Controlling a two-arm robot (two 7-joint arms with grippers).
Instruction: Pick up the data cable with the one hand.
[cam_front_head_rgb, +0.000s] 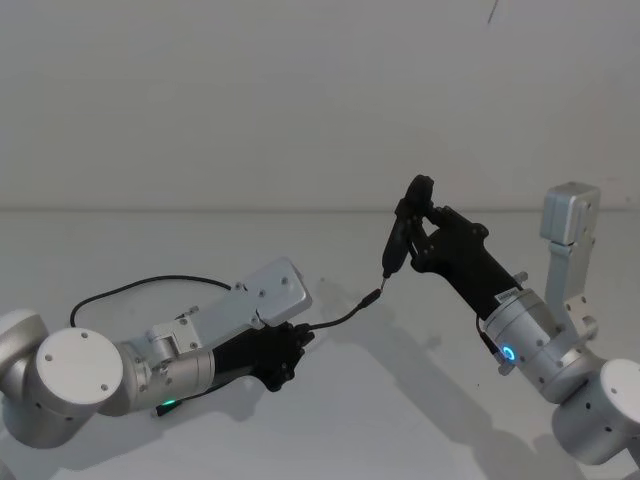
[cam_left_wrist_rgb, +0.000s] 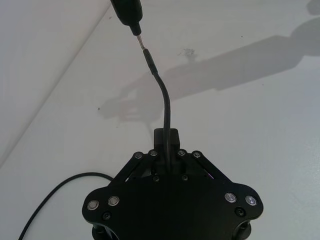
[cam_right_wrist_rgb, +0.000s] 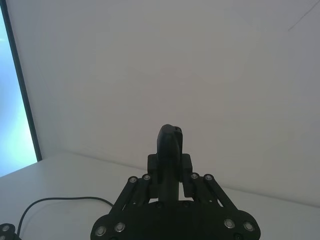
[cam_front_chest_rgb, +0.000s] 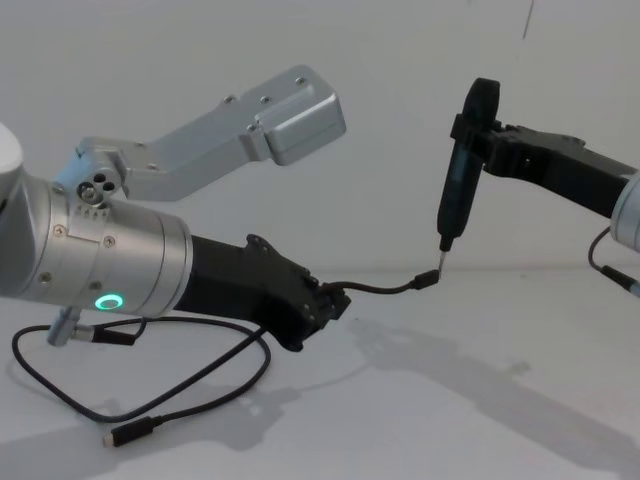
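Data cable is being gripped near one plug by the left tool, lifted off the white counter; its tail is trailing below. Right tool is clamping a pen-shaped driver.

The thin black rubbery data cable is looking matt. The black angular plastic left gripper is showing a dull finish, its brushed silver metal cylinder gleaming softly.

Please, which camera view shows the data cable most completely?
The chest view: the data cable runs from the left end effector to the plug near the pen-shaped tool, and loops on the table to its other plug. The head view shows part of the loop, the left wrist view the held end, the right wrist view a short arc.
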